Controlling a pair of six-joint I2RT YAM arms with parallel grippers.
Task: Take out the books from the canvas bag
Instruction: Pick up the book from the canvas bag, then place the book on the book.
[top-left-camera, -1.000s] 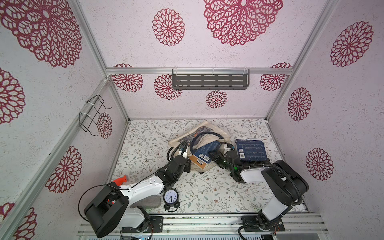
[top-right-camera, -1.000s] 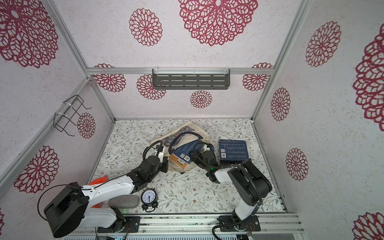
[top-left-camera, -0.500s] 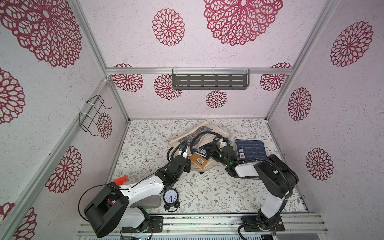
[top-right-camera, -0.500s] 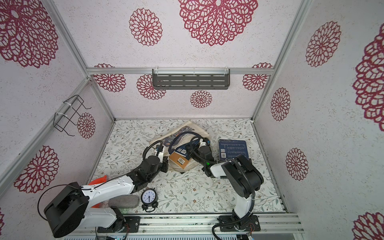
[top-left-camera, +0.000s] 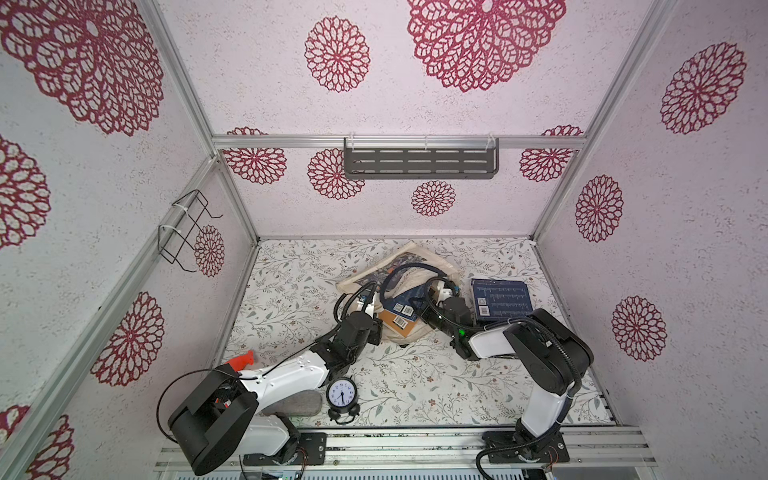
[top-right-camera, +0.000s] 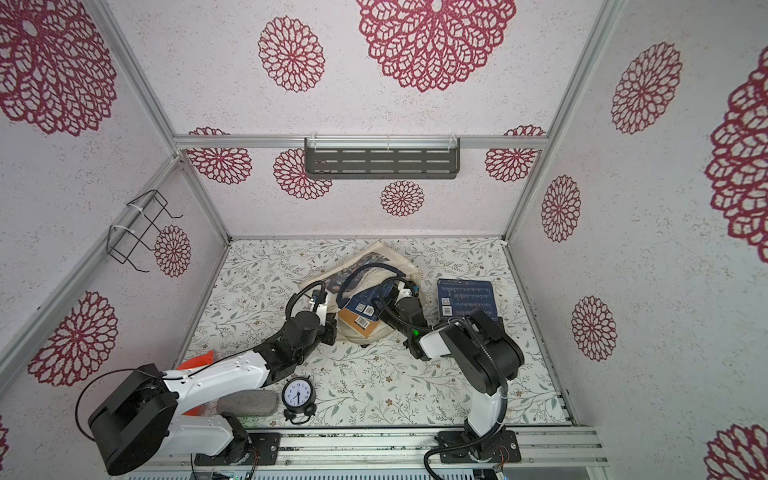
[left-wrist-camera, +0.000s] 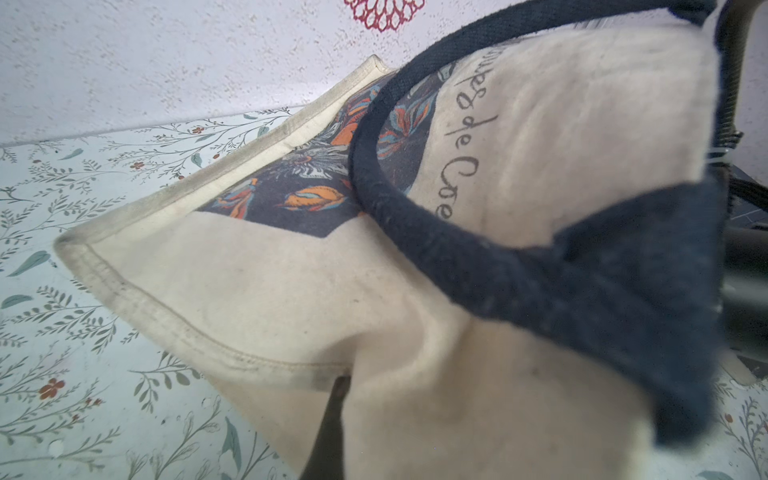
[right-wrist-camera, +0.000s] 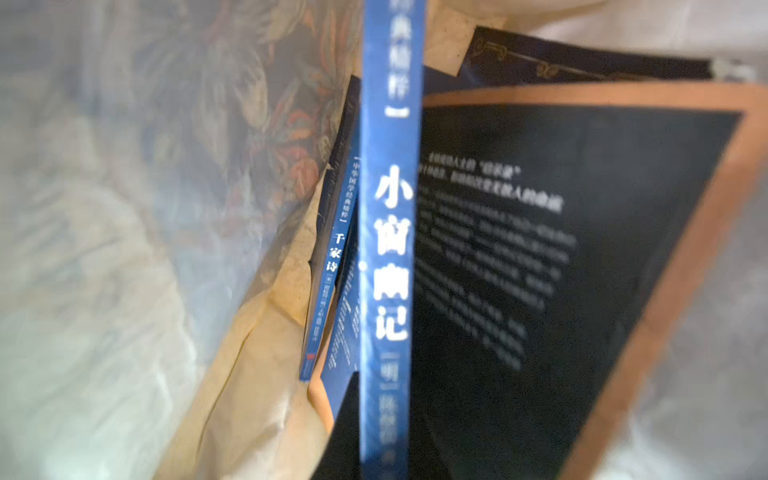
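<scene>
We see a floral-patterned tabletop (top-left-camera: 291, 299) bearing the canvas bag (top-left-camera: 415, 253), a navy book (top-left-camera: 500, 301) beside it, an alarm clock (top-left-camera: 342, 395) and a grey pad (top-left-camera: 301, 403).

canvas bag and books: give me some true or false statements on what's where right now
1. A navy book lies on the table outside the canvas bag. True.
2. The alarm clock sits inside the bag. False: it stands on the table, apart from the bag.
3. The left tool is shut on the bag's cloth. True.
4. The right tool hangs open above the table. False: it is closed on a blue-spined book inside the bag.
</scene>
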